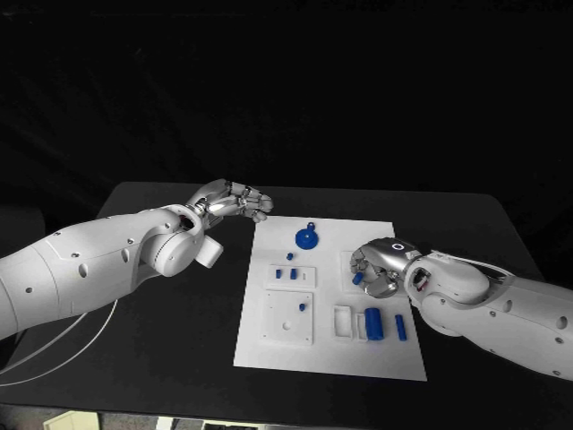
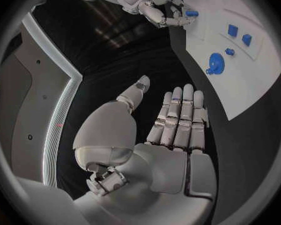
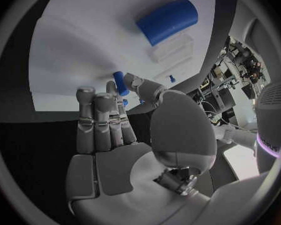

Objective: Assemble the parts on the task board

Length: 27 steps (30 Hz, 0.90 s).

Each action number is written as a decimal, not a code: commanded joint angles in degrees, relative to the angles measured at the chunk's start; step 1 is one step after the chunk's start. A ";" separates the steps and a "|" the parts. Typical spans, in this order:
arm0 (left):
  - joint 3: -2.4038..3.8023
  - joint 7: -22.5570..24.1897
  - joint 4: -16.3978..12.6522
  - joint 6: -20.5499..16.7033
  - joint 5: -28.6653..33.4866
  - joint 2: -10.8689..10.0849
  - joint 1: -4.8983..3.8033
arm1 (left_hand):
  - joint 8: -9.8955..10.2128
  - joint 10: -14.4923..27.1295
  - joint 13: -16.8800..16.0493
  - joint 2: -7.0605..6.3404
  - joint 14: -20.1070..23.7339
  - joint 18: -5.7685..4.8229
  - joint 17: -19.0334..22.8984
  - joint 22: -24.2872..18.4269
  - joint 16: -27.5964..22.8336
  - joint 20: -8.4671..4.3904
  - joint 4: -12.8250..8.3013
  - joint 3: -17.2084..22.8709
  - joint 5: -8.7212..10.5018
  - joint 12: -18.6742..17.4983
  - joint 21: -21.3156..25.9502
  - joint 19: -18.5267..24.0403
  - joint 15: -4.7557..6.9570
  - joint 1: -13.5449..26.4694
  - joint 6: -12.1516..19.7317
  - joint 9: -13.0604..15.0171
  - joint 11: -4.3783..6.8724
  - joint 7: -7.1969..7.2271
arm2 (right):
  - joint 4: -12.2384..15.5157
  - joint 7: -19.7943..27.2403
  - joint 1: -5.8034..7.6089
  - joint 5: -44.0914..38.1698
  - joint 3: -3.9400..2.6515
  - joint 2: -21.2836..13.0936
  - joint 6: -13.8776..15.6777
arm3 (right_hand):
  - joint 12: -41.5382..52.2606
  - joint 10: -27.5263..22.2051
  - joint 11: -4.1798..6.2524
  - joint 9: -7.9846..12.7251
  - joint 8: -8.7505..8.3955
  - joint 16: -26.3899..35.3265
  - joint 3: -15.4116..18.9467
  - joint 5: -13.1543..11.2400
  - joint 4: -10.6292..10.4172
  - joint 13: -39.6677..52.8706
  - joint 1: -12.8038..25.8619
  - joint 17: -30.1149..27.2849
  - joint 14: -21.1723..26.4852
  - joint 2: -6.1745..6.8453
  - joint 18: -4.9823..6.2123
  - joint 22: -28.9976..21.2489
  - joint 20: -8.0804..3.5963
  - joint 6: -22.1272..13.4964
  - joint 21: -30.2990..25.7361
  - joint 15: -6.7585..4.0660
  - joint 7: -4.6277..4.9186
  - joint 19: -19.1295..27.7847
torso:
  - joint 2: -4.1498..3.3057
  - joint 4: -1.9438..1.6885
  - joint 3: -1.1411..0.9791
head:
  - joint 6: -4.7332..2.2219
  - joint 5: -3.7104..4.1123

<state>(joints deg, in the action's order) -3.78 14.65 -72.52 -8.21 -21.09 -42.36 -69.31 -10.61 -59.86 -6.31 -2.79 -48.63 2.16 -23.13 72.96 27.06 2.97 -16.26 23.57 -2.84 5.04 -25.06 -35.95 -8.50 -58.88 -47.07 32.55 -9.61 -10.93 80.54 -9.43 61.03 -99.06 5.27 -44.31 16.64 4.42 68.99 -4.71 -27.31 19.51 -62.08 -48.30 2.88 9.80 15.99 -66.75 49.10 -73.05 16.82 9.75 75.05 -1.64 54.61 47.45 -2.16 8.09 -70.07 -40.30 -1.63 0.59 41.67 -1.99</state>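
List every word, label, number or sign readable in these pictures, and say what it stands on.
None can be read. The task board, its blue parts, the left hand and the right hand carry no legible print in any view.

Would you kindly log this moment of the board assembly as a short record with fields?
board: white task board in the middle of the black table
left hand: holds nothing, fingers apart, over the table off the board's far left corner
right hand: over the board's right side, about to pinch a small blue peg between thumb and finger
gear: blue, lying on the board's far part
cylinder: blue, lying near the board's near right corner
stage: assembly unfinished, peg not yet placed
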 commanded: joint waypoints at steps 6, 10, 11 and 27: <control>0.04 0.50 -0.17 0.84 0.20 0.06 -0.03 | -0.31 -0.23 0.13 0.36 -0.50 1.02 -0.14 0.11 -0.44 -0.11 0.46 -0.10 -0.14 0.26 0.36 -0.52 -0.11 0.47 0.33 -0.12 -0.26 -0.14 | 0.37 0.60 -0.10 -0.24 0.02 0.08 0.59 | 0.87 1.55 0.52 -0.07 0.28 -0.43 -0.21 -0.10 -1.04 0.43 0.21 -0.18 -0.13 -1.05 5.25 0.53 -0.12 0.74 -0.05 -0.12 -0.24 -0.11 | -0.01 0.01 0.00 | 0.02 0.01; 0.04 0.50 -0.17 0.84 0.20 0.02 -0.03 | -0.31 -0.23 0.15 0.40 -0.51 1.02 -0.17 0.12 -0.46 -0.11 0.50 -0.10 -0.15 0.27 0.37 -0.53 -0.11 0.53 0.34 -0.13 -0.26 -0.14 | 0.51 0.76 -0.12 -0.37 0.02 0.09 1.94 | 2.15 3.81 1.38 -0.62 1.45 -0.59 -0.88 -0.10 -1.35 1.08 -0.59 -0.24 -0.43 -2.97 5.25 0.53 -0.18 2.82 0.11 -0.94 -1.16 -0.49 | -0.02 -0.01 0.01 | -0.01 0.07; 0.04 0.50 -0.14 0.84 0.20 0.03 -0.03 | -0.32 -0.23 0.16 0.41 -0.51 1.02 -0.17 0.12 -0.47 -0.11 0.50 -0.10 -0.15 0.27 0.38 -0.53 -0.11 0.54 0.34 -0.13 -0.26 -0.14 | 0.57 0.75 -0.12 -0.36 0.02 0.10 2.09 | 2.53 4.48 1.64 -0.81 1.81 -0.61 -1.10 -0.10 -1.55 1.29 -0.67 -0.27 -0.51 -3.54 5.25 0.52 -0.17 3.45 0.14 -1.18 -1.42 -0.59 | -0.02 0.00 -0.01 | 0.01 0.07; 0.03 0.37 -0.06 0.84 0.20 0.03 -0.03 | -0.32 -0.21 0.20 0.46 -0.52 1.03 -0.23 0.16 -0.52 -0.12 0.52 -0.08 -0.15 0.27 0.42 -0.55 -0.10 0.60 0.39 -0.15 -0.26 -0.15 | 1.23 -0.42 -0.16 -1.24 0.01 -0.71 2.74 | 3.77 6.42 2.66 -1.84 2.87 -0.85 -1.91 -0.10 -1.13 2.43 -0.37 -0.44 -1.45 -4.75 5.25 0.55 -0.27 5.28 0.62 -2.19 -2.33 -1.57 | 0.02 0.00 0.03 | 0.07 0.01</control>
<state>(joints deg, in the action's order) -3.78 14.60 -72.48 -8.06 -21.09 -42.40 -69.31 -10.61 -59.86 -6.20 -2.56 -48.84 2.13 -23.31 73.06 26.84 2.76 -16.11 23.42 -2.83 5.04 -24.83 -36.15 -8.70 -58.65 -47.07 32.49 -9.61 -10.93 81.43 -9.81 60.90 -99.37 5.27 -44.93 19.07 7.99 75.16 -2.04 -27.95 22.04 -62.57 -49.83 2.82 8.63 18.52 -67.29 48.73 -74.42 12.64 9.98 75.05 -1.95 58.92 47.78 -4.12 6.23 -71.44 -40.30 -1.63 0.59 41.73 -2.01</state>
